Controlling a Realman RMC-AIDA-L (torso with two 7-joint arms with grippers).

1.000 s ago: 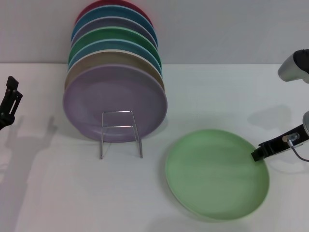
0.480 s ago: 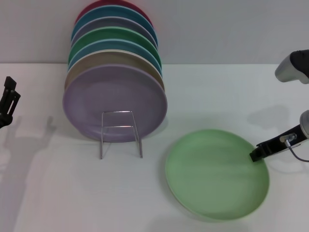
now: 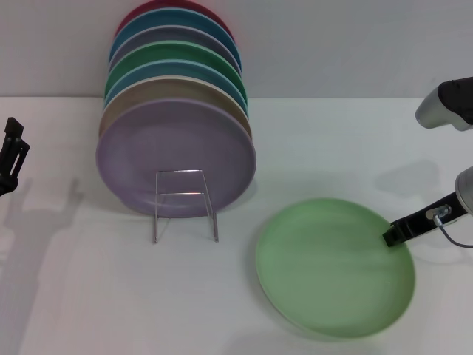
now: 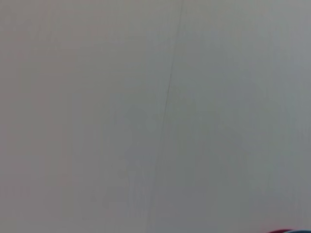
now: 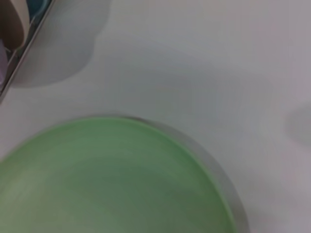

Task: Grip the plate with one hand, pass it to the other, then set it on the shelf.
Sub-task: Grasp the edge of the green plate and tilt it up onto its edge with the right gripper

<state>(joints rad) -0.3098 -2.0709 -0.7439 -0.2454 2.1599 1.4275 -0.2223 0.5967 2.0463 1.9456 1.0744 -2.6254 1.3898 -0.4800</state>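
Note:
The pale mint-green plate [image 3: 332, 266] lies on the white table at the front right, and it also fills the lower part of the right wrist view [image 5: 112, 179]. My right gripper [image 3: 389, 237] reaches in from the right. Its black upper finger lies over the plate's right rim and the other finger is hidden beneath. The wire shelf [image 3: 183, 203] stands left of the plate, with its looped front frame before a lilac plate [image 3: 177, 148]. My left gripper [image 3: 11, 151] hangs at the far left edge, away from everything.
Several coloured plates stand in a row in the shelf behind the lilac one, among them an emerald-green plate [image 3: 185, 55]. A wall rises behind the table. The shelf's edge shows in the right wrist view [image 5: 19, 53]. The left wrist view shows bare wall, with red and blue plate rims in the bottom right corner.
The mint-green plate has barely moved, while my right gripper has been closing on its rim. My left gripper has stayed where it was.

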